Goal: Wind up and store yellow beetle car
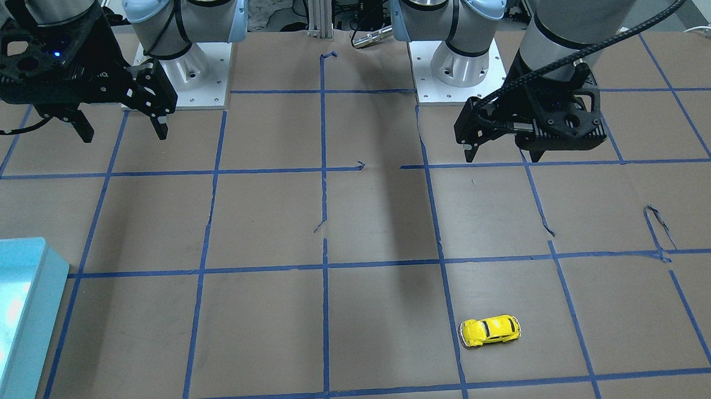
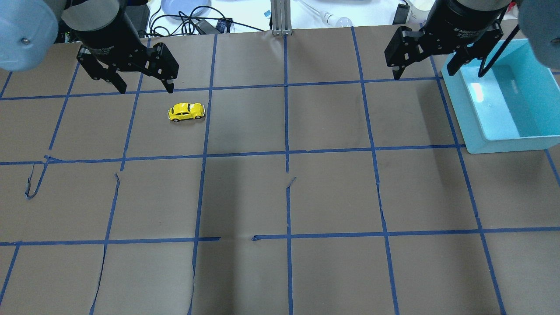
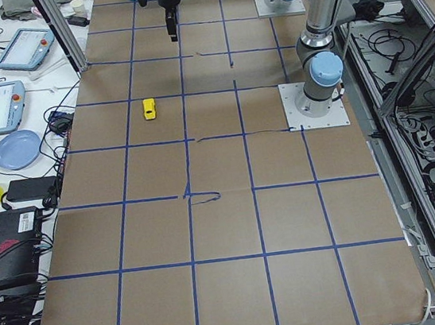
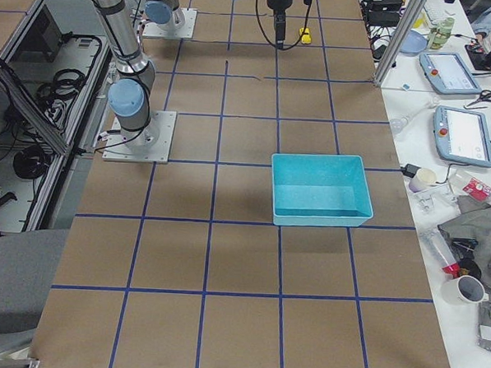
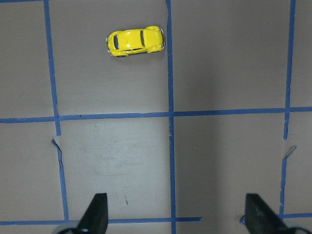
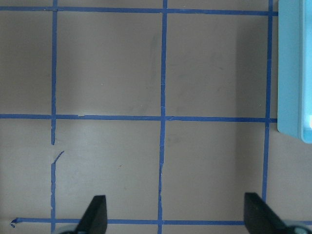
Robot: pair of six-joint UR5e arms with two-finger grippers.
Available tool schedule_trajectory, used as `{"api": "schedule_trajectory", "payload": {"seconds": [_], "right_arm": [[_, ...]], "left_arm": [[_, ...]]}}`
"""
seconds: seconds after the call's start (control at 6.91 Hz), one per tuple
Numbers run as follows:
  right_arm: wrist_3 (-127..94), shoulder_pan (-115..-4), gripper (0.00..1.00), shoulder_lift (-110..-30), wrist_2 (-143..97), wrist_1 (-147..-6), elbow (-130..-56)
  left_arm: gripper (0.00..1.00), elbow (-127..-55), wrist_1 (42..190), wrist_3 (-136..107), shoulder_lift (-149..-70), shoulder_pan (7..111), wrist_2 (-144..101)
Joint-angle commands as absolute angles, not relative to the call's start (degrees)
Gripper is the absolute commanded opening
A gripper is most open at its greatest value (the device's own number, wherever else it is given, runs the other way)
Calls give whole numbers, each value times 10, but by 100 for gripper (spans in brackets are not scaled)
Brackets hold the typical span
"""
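Over the taped table (image 2: 288, 197), the left gripper (image 2: 146, 90) and right gripper (image 2: 424, 74) hover with jaws spread wide. Beyond the left one, the yellow beetle car (image 2: 186, 111) sits on its wheels beside a tape line (image 2: 205, 127), well apart from the teal bin (image 2: 503, 144) near the far edge.

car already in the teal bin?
No, the yellow beetle car sits on the table, well apart from the teal bin.
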State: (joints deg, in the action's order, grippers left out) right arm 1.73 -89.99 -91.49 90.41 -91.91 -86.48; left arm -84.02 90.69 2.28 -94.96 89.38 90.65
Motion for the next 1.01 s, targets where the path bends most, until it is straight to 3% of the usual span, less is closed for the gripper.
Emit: {"api": "schedule_trajectory", "payload": {"seconds": [0.0, 0.87], "right_arm": [[20, -900, 100, -914, 904, -918, -866], [22, -901, 100, -914, 904, -918, -866]], "left_arm": [[100, -845, 907, 52, -943, 889, 908], [100, -855, 908, 46, -940, 890, 901]]}}
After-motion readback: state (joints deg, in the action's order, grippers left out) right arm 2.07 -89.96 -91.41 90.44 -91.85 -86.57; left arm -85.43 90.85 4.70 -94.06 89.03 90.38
